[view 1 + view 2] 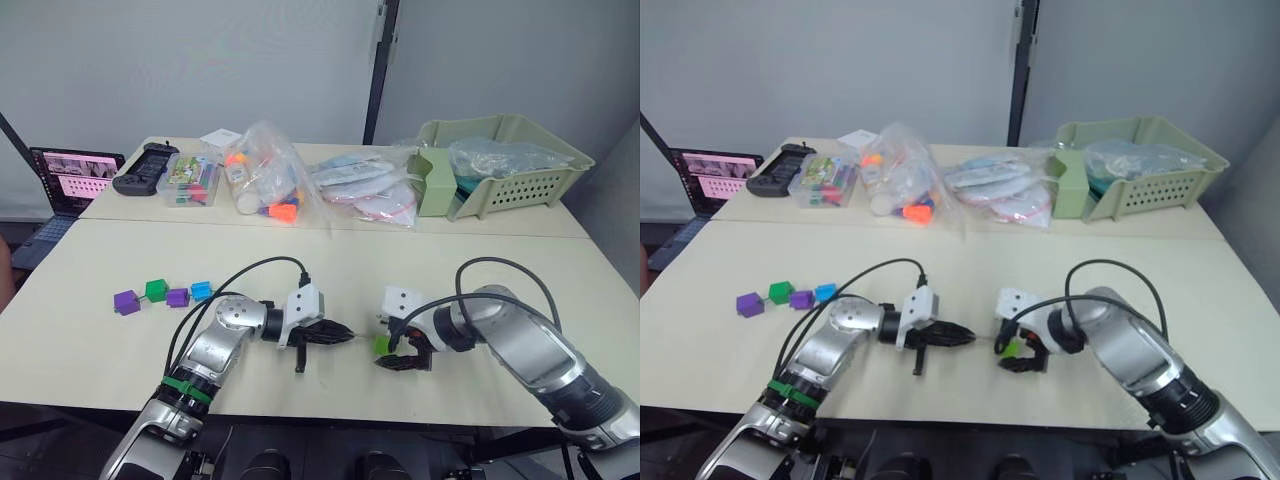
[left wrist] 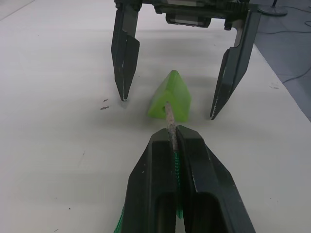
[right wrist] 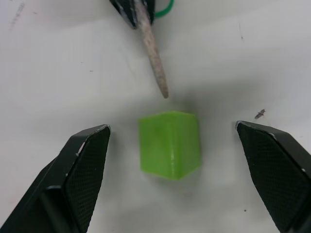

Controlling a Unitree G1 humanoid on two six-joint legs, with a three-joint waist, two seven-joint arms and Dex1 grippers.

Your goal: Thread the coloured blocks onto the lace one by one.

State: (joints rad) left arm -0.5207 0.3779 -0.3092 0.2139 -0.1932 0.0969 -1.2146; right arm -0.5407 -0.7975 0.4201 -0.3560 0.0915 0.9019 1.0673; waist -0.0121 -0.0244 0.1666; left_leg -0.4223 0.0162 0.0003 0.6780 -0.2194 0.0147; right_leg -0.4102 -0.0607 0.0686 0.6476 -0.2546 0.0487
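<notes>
Low in the middle of the head view, on the bare desk (image 1: 90,250), sits the light green block (image 1: 381,345), and my two grippers face each other across it. My left gripper (image 2: 173,137) has its fingers pressed tight on the lace (image 2: 176,165), with the stiff grey tip (image 3: 153,51) sticking out past them and aimed at the block. My right gripper (image 3: 172,138) stands with its fingers spread wide, one on either side of the block and not touching it.

I judge the step in hand is getting this fifth block onto the tip. To do it well I should close my right fingers squarely on the block's flat sides so it cannot skid or spin, and turn it so its hole faces the tip. I cannot make out the hole from here. Then I bring the tip in straight.

Toward the left of the head view lie the blocks already on the lace, two purple, a dark green and a blue, well apart from my fingers.
</notes>
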